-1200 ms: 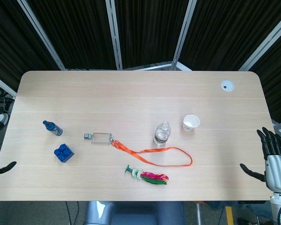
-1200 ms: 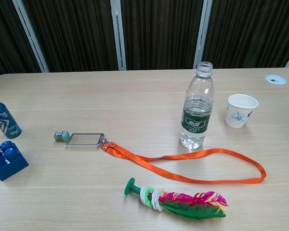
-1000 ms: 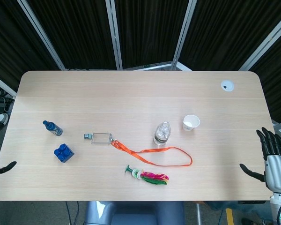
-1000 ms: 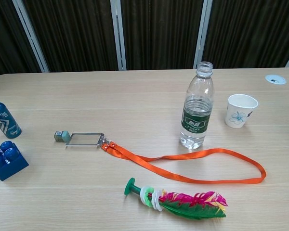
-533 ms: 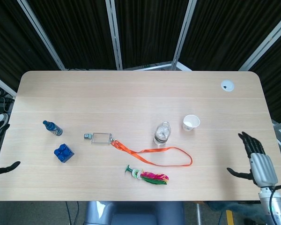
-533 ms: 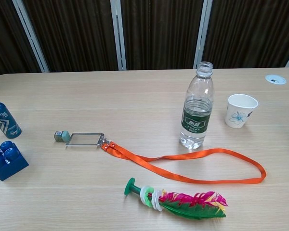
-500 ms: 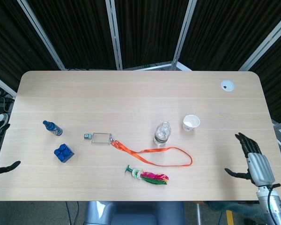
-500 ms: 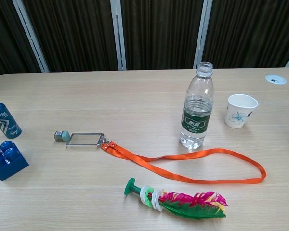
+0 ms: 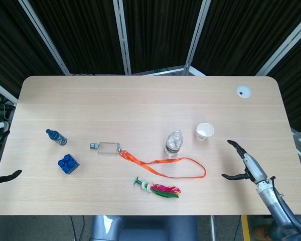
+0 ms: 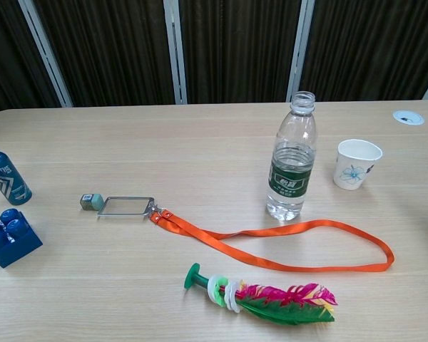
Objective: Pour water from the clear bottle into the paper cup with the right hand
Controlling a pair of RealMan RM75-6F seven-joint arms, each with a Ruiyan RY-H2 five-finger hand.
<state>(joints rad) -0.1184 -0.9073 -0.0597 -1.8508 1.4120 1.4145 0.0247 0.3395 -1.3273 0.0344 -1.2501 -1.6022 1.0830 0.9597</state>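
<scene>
1. A robotics test bay or lab: a light wood-grain table [image 9: 140, 100] stands before black curtain panels [image 9: 155, 32] held in grey metal frames [image 9: 121, 35].
2. A cable grommet [image 9: 244, 91] sits in the tabletop's far corner, office-desk style.

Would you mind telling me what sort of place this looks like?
Probably a lab test cell: a wooden table with a cable port, dark curtain panels on metal frames behind, and unrelated props laid out.
</scene>
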